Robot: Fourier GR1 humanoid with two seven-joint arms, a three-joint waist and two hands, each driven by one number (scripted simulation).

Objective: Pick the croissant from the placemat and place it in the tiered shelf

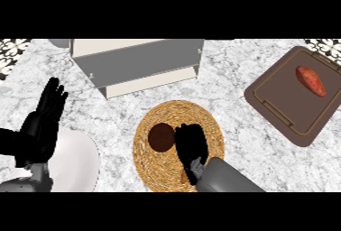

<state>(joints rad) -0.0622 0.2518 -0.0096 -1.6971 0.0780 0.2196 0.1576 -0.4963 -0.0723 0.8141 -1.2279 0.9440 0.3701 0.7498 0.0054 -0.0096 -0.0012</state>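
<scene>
A dark brown round disc (pixel 160 136) lies left of centre on the round woven placemat (pixel 212 122) in the middle of the counter. My right hand (pixel 191 145) hovers over the placemat just right of the disc, fingers pointing away from me and closing on the croissant. It hides part of the mat. The grey and cream tiered shelf (pixel 136 63) stands behind the placemat at the counter's back. My left hand (pixel 41 122) rests open at the left edge, fingers up.
A brown tray (pixel 279 106) at the right carries a reddish sweet potato (pixel 311 81). A white plate (pixel 78 158) lies at the lower left beside my left forearm. Bare marble lies between the placemat and the shelf.
</scene>
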